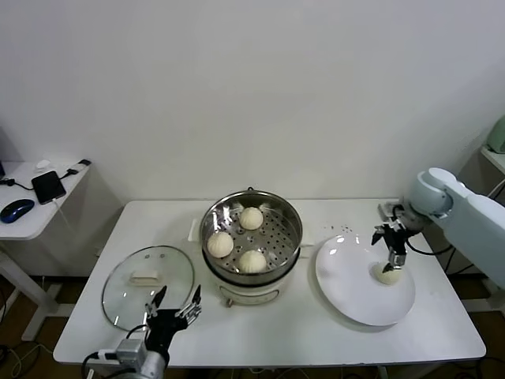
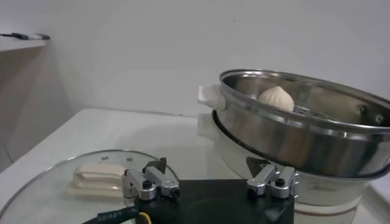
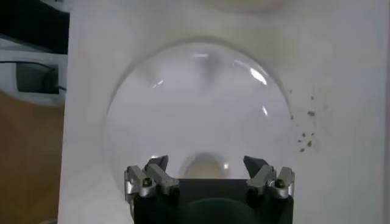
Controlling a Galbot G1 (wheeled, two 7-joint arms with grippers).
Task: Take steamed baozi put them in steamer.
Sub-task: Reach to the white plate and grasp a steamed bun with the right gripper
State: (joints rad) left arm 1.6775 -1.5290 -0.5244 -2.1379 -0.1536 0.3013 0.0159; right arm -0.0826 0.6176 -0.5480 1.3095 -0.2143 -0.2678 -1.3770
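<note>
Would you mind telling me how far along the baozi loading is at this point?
Three baozi already sit in the steamer. The right gripper, open, is poised over the last baozi on the white plate. Left: grasping and moving it. The left gripper waits open by the glass lid.

On the surface (image 1: 316, 332): steamer (image 1: 251, 237) at centre holding three steamed baozi (image 1: 252, 218); glass lid (image 1: 147, 275) to its left, left gripper (image 1: 175, 304) at the lid's near edge; plate (image 1: 359, 292) to its right, bearing a fourth baozi (image 1: 387, 275) beneath the right gripper (image 1: 394, 254).
</note>
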